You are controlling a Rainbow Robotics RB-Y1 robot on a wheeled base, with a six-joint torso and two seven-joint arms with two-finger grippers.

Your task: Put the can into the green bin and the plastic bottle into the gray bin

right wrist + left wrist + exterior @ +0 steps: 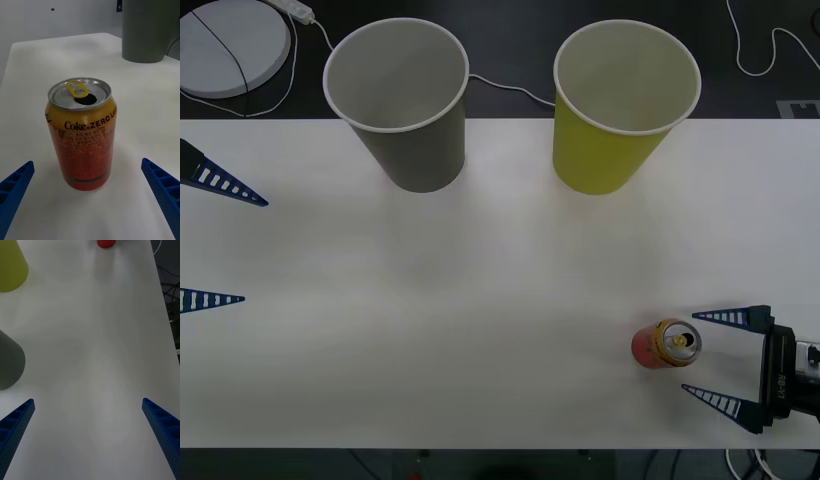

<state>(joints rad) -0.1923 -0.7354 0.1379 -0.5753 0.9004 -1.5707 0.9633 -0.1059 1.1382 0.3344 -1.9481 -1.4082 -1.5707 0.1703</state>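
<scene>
Here the can (664,344) stands upright just ahead of my right gripper (706,355), whose spread fingers flank it without touching; its opened top faces up. Bare table (480,300) lies ahead of it, the near edge close beside my gripper. The green bin (620,110) and gray bin (402,105) stand well beyond. My left gripper (230,245) waits released, far across.

gray bin (402,100) far left | green bin (620,100) far right | can (664,345) near right, on table (480,300)
</scene>
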